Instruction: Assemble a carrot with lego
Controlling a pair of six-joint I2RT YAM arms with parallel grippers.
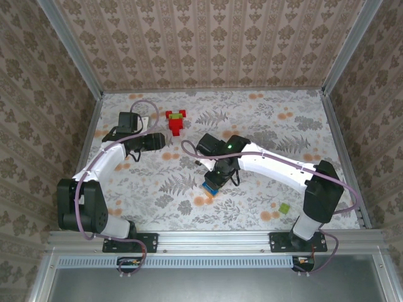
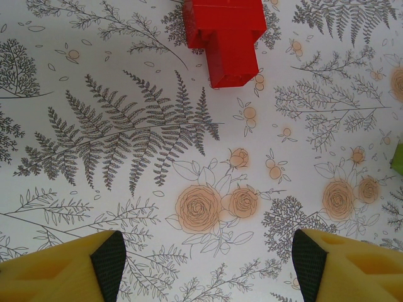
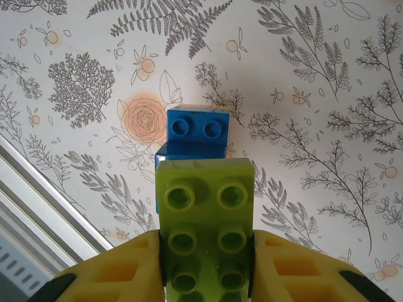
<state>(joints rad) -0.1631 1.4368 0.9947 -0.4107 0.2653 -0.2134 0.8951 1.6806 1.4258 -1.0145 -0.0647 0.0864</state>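
Note:
My right gripper (image 3: pixel 206 264) is shut on an oblong green lego brick (image 3: pixel 204 207), studs facing the camera. A blue brick (image 3: pixel 198 132) sticks out from under its far end; whether the two are joined I cannot tell. From above, this gripper (image 1: pixel 213 182) hangs over the middle of the table with the blue brick (image 1: pixel 211 187) at its tip. A red lego stack (image 1: pixel 176 123) with a green piece (image 1: pixel 178 114) on top lies at the back. My left gripper (image 1: pixel 157 141) stands open just left of it, and the red bricks (image 2: pixel 223 38) lie ahead of its fingertips (image 2: pixel 110 261).
A small loose green brick (image 1: pixel 285 207) lies on the flowered cloth (image 1: pixel 264 126) near the right arm's base. Metal rails (image 1: pixel 85 135) and patterned walls close the table on three sides. A green edge (image 2: pixel 398 157) shows at the right border of the left wrist view.

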